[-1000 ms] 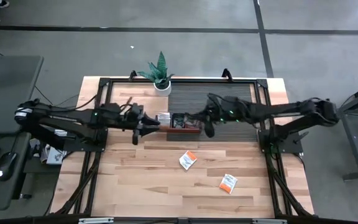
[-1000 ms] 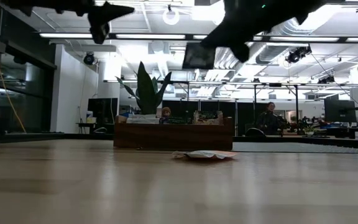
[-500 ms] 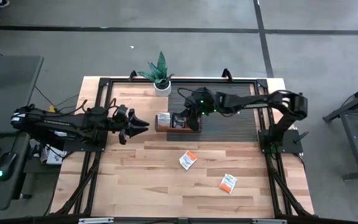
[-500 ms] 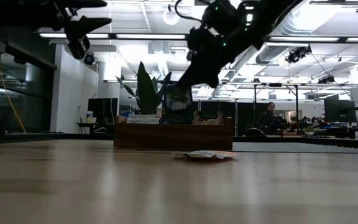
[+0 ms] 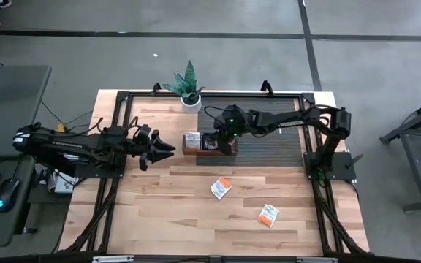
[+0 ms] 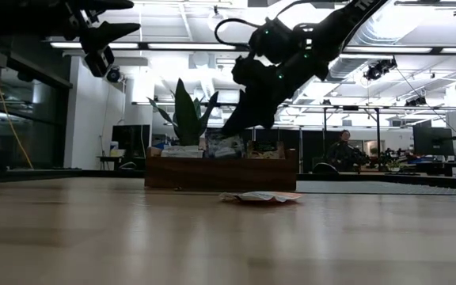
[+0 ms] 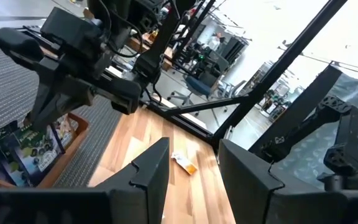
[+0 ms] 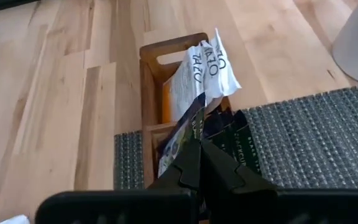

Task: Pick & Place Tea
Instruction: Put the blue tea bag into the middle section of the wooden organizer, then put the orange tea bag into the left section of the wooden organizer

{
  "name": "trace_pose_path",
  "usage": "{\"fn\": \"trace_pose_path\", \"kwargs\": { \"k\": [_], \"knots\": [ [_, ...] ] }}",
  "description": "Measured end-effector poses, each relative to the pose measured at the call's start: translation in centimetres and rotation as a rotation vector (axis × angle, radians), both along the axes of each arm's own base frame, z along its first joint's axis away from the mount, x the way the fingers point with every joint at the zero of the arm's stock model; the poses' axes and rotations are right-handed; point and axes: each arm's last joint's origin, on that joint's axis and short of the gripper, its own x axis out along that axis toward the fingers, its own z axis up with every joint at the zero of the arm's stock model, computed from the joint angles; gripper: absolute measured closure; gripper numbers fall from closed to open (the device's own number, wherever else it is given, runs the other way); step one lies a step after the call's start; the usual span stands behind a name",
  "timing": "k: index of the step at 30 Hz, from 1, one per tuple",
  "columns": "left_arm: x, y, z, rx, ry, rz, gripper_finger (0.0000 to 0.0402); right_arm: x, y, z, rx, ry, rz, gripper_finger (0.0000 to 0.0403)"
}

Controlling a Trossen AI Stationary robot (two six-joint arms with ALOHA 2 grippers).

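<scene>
A long brown wooden tray (image 5: 209,144) stands at the table's far middle, with white-and-orange tea sachets (image 8: 199,71) upright in one compartment and dark ones (image 8: 232,134) in the middle one. My right gripper (image 8: 199,149) is over that middle compartment, shut on a dark tea sachet (image 6: 226,146). Two white-and-orange sachets (image 5: 221,188) (image 5: 268,215) lie flat on the wood nearer the front. Left of the tray, my left gripper (image 5: 159,149) hangs open and empty above the table; its two fingers (image 7: 151,168) point toward the tray. My right gripper pinches the dark sachet's edge (image 8: 190,127) between its two shut fingers. The fingers slant down from the table's right side. The sachet sticks out past the fingertips, nearly upright, with its lower end at the rim of the tray's middle compartment, among the other dark sachets.
A potted plant (image 5: 188,88) stands behind the tray's left end. A dark ribbed mat (image 5: 269,142) lies under the tray's right part. Black frame rails (image 5: 115,131) run along the table's sides. Bare wood lies in front of the tray.
My right gripper has come down and a little toward the table's left, carrying the dark sachet from high above down to the tray's middle compartment. My left gripper has drawn back toward the table's left edge and sunk a little, staying open.
</scene>
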Motion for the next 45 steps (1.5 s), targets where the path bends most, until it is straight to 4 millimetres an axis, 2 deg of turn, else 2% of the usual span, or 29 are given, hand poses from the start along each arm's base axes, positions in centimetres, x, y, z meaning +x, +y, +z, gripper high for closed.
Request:
{"fn": "trace_pose_path", "kwargs": {
  "k": [10, 26, 31, 35, 38, 45],
  "knots": [
    [0.0, 0.0, -0.1, -0.003, 0.007, 0.000, 0.0264, 0.0, -0.2, 0.0, -0.073, 0.010, -0.034, 0.0387],
    [0.0, 0.0, -0.5, 0.008, 0.051, 0.000, 0.0264, 0.0, -0.4, 0.0, -0.114, 0.014, -0.052, 0.0262],
    [0.2, 0.0, -0.8, 0.003, 0.076, 0.000, 0.0264, -0.3, -0.1, 1.5, -0.074, -0.036, -0.068, 0.0250],
    [0.7, -0.1, -1.4, 0.000, 0.126, -0.008, 0.0264, -1.1, 1.0, 3.2, 0.051, -0.043, -0.081, 0.0259],
    [1.3, -0.1, -2.0, -0.012, 0.167, -0.019, 0.0264, -1.8, 2.3, 3.4, 0.124, 0.028, -0.090, 0.0281],
    [3.3, -0.2, -3.4, -0.046, 0.205, -0.036, 0.0264, -2.5, 6.8, 2.0, 0.166, 0.199, -0.022, 0.0392]
  ]
}}
